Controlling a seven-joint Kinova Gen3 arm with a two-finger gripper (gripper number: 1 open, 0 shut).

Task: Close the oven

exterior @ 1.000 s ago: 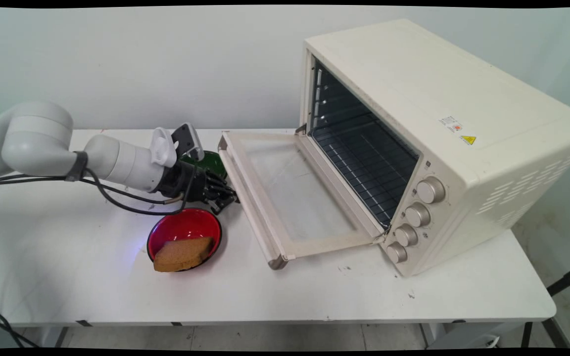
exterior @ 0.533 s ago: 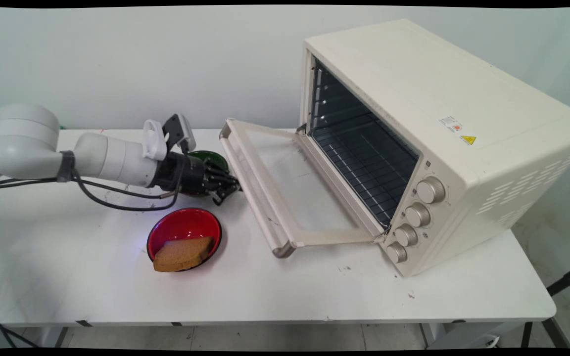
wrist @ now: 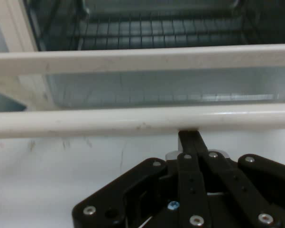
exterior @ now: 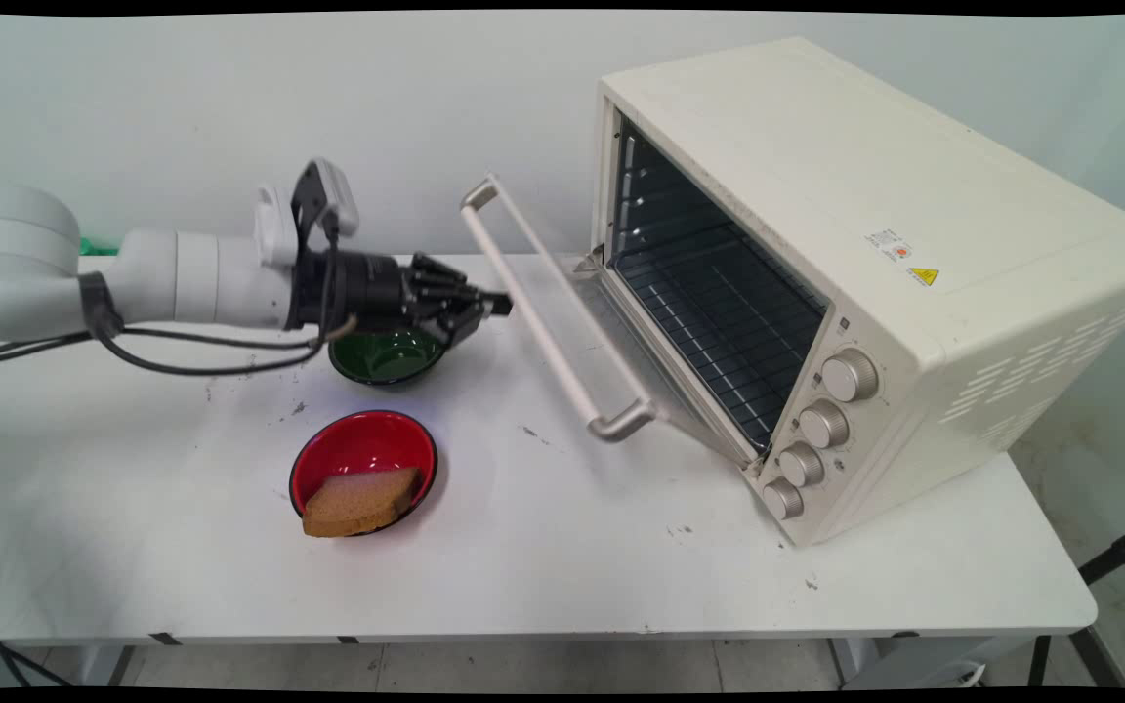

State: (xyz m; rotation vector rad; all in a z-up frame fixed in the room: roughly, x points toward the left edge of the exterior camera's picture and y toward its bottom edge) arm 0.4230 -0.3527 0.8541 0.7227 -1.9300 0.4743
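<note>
My gripper (exterior: 498, 305) is shut, its fingers pressed together, and its tip touches the cream handle bar (exterior: 543, 322) of the toaster oven's door (exterior: 590, 337). The door stands half raised, tilted between flat and upright. In the hand view the fingertips (wrist: 189, 138) meet the handle bar (wrist: 109, 122) from below, with the door's edge (wrist: 133, 59) and the oven's wire rack (wrist: 156, 28) beyond. The cream oven (exterior: 865, 244) stands at the right, and its dark inside holds nothing.
A green bowl (exterior: 387, 357) sits on the table just below the hand. Nearer the front a red bowl (exterior: 359, 451) holds a slice of brown bread (exterior: 359, 502). Black cables hang under the arm. The oven's knobs (exterior: 821, 425) face the front.
The gripper has risen and moved right, lifting the oven door from lying flat to about half raised. The green bowl, earlier behind the hand, now shows below it.
</note>
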